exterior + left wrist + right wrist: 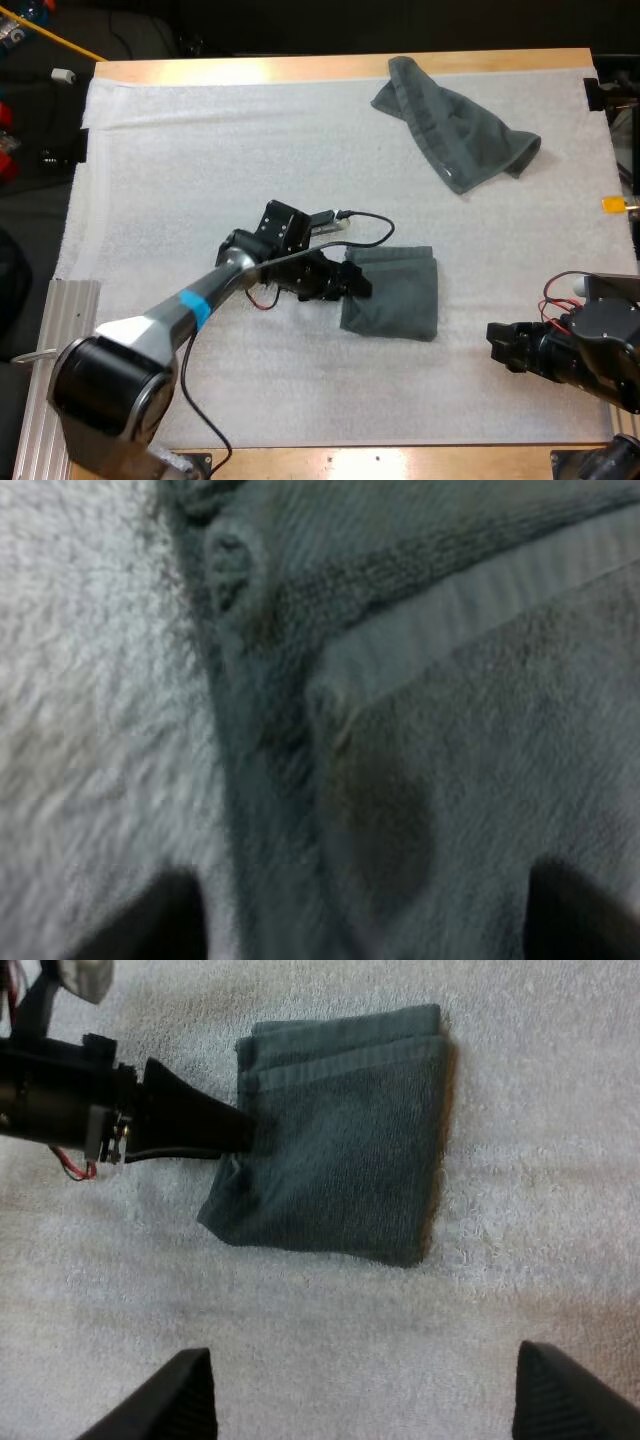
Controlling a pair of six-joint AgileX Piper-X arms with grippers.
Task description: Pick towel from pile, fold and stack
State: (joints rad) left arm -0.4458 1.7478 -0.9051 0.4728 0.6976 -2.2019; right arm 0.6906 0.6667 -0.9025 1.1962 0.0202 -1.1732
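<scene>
A dark grey-green towel (395,295), folded into a small rectangle, lies flat on the white mat (200,150) right of centre. My left gripper (358,285) sits low at the folded towel's left edge. Its fingers (150,925) stand wide apart over the towel's hem (450,730), open and not pinching it. In the right wrist view the left gripper (235,1130) touches the folded towel (345,1140) at that same edge. My right gripper (495,345) hangs open (365,1400) above bare mat, just right of and nearer than the folded towel. A crumpled towel (450,125) lies at the far right.
The mat covers most of the wooden table (300,68). Bare mat stretches around my left arm and along the near edge. A metal rail (60,340) runs beside the mat at the near left.
</scene>
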